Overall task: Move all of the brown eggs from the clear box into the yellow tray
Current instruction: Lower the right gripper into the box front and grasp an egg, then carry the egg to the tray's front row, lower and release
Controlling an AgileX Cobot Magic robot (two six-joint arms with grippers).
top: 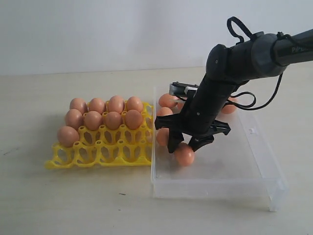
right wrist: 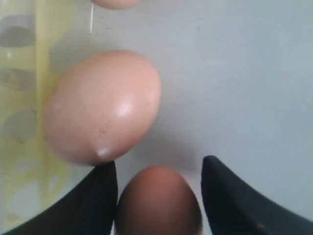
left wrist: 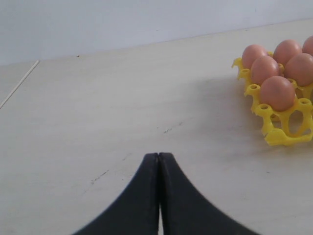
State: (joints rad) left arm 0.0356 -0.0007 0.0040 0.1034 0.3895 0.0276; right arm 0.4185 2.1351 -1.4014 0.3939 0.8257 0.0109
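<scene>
The pale table (top: 73,205) carries a shallow, rectangular clear plastic box (top: 266,172), with a bright yellow egg tray (top: 98,156) of lattice cups just beside it. The right gripper (top: 184,148) is down inside the box. Its jaws are spread either side of one smooth orange-brown oval egg (top: 185,156) that lies on the box floor. The left gripper (left wrist: 159,156) hovers over bare table, pressed closed and empty. Nine eggs (top: 113,120) sit in the tray's far cups, and several loose ones (top: 167,101) lie in the box.

bright, even, diffuse light; soft shadows; right wrist close-up blurred, small glare on an egg (right wrist: 102,107).
</scene>
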